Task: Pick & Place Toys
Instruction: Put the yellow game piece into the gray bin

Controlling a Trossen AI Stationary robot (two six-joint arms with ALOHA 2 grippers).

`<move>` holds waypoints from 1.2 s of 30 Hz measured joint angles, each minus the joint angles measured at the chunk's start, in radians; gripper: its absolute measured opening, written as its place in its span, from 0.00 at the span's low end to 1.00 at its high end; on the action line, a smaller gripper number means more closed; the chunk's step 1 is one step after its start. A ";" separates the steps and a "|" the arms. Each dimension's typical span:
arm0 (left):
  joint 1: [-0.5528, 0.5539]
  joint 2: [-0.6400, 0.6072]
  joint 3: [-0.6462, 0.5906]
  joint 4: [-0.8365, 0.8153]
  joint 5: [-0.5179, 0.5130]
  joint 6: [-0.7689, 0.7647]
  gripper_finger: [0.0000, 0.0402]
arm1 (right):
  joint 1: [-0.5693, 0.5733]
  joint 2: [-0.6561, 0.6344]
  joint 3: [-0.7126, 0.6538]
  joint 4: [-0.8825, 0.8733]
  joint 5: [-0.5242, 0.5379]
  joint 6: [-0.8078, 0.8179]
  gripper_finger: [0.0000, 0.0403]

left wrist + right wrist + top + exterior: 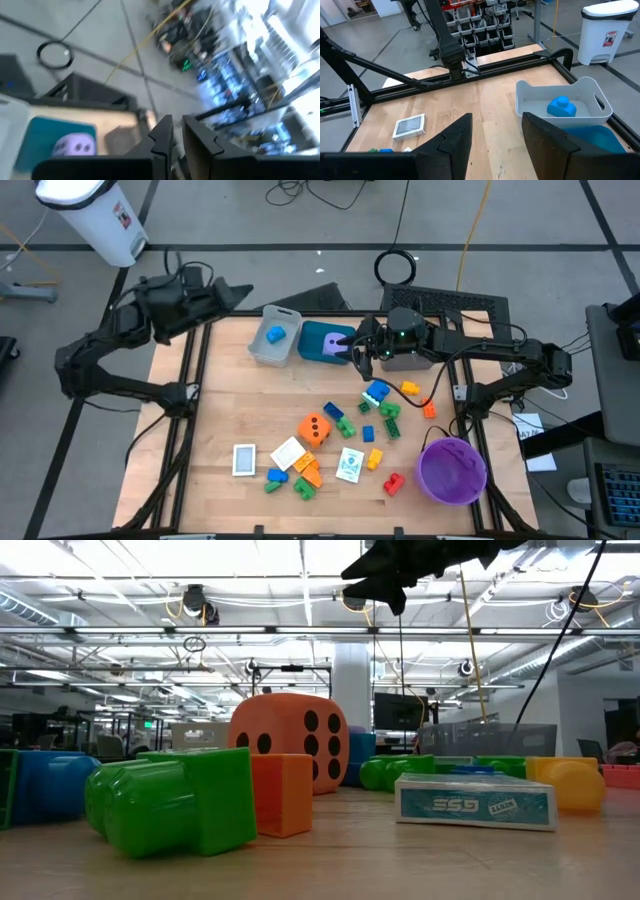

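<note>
Wooden table (pixel 220 400) status: one blue brick (pixel 275 334) sits in the grey tray (pixel 262 350) and the purple die (pixel 334 347) in the teal tray (pixel 312 338), while the orange die (pixel 315 429), picture cards (pixel 244 459) and remaining bricks (pixel 385 415) await sorting; right gripper (pixel 352 348), over the teal tray, is parted and empty, left gripper (pixel 240 293) closed and empty off the table's far-left corner.

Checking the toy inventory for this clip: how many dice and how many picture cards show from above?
Dice: 2 (orange die; purple die in the teal tray)
Picture cards: 3
Total: 5
</note>
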 joint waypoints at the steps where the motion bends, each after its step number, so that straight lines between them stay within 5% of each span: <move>1: -0.022 0.000 0.000 0.030 -0.033 0.002 0.12 | 0.000 0.000 0.000 0.000 0.000 0.000 0.41; 9: -0.116 0.034 0.000 0.146 -0.185 0.101 0.12 | 0.000 0.000 0.000 0.000 0.000 0.000 0.41; 28: -0.172 0.109 -0.001 0.162 -0.191 0.271 0.12 | 0.000 0.000 0.000 0.000 0.000 0.000 0.41; 36: -0.170 0.108 -0.001 0.039 -0.200 0.212 0.12 | 0.000 0.000 0.000 0.000 0.000 0.000 0.41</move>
